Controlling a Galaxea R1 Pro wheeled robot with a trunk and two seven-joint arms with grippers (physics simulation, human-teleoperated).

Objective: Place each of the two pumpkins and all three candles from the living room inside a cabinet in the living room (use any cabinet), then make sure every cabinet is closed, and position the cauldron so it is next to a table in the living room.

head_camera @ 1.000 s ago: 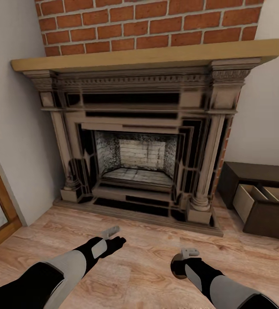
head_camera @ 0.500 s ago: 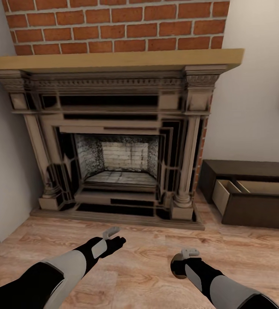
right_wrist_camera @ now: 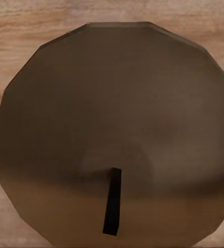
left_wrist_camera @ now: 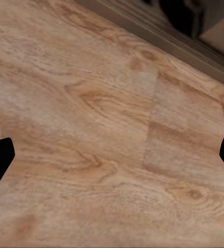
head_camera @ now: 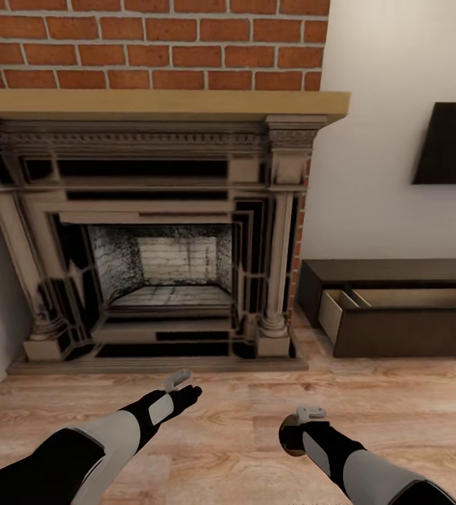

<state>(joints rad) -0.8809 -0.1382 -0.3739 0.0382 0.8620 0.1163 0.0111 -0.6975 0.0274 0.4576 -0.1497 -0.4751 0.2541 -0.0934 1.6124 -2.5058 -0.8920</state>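
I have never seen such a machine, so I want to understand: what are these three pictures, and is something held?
This is a simulated robot with two arms. The large picture comes from its head camera: both arms, a brick fireplace, a wooden floor, and at the right a low dark cabinet with one drawer pulled open. The two other pictures come from cameras near each hand. The left hand is open and empty above the floor. The right hand seems to hold a dark brown candle; its round top and wick show.
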